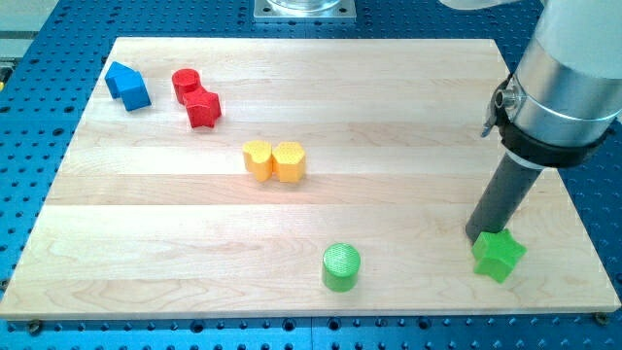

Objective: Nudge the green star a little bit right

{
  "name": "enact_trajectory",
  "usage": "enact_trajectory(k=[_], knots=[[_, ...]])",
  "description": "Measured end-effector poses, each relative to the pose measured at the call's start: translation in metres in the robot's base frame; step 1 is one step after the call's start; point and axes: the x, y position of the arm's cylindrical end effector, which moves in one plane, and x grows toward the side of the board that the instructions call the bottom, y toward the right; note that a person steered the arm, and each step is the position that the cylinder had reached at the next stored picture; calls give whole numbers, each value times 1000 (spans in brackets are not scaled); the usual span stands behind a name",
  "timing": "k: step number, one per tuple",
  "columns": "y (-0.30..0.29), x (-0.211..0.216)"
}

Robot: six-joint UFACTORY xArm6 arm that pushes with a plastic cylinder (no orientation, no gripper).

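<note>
Green stuff sits nearest the camera: a green cylinder (341,266) near the front edge around the middle, and the green star (499,256) over on the right, also close to the front. No claw on this rig, so nothing spread or pinching, just my tip (475,236), the bottom end of the dark rod. It's right at the star's upper left corner, touching or a hair off, can't quite tell.

That's the bit that matters: the star lies right and slightly nearer from my tip, so a shove right looks lined up, though contact this far back may push it toward the front edge too. Room is tight, since the table (389,107) ends not far past the star on the right. Keep the nudge small.

Yellow blocks (274,160), red blocks (197,97) and the blue blocks (127,86) are well away, far left.
</note>
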Motion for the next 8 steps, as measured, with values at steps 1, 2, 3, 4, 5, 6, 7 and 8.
enact_trajectory(k=[1, 2, 3, 4, 5, 6, 7, 8], knots=[[-2, 0], [-84, 0], [-105, 1], [-57, 39], [-22, 55], [6, 55], [24, 55], [8, 55]])
